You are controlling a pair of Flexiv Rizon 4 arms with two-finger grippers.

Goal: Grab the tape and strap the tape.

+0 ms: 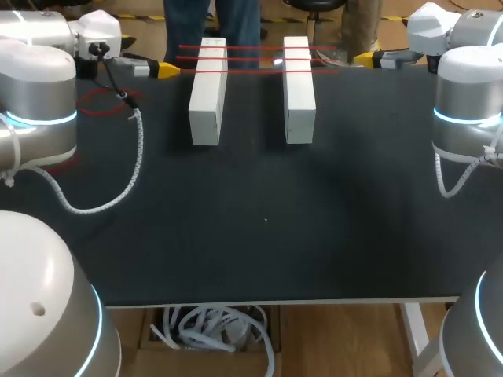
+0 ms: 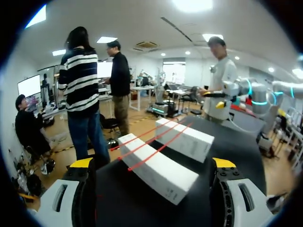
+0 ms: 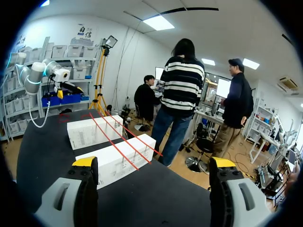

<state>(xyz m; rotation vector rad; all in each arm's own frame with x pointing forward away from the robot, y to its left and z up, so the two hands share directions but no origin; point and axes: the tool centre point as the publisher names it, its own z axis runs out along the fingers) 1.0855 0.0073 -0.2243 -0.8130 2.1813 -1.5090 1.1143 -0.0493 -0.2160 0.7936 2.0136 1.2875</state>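
While both arms sat at the far corners, we saw the black desk carrying two long white boxes toward its far edge, the left block and the right block, parallel with a gap between them. The red tape ran in three thin strands across the far ends of both, bridging the gap. Our left gripper was near the tape's left ends, fingers spread wide, nothing held. Our right gripper was near the other ends, released too. A red loop lay flat on the desk by the left arm, whose coiled white cable drooped onto the surface.
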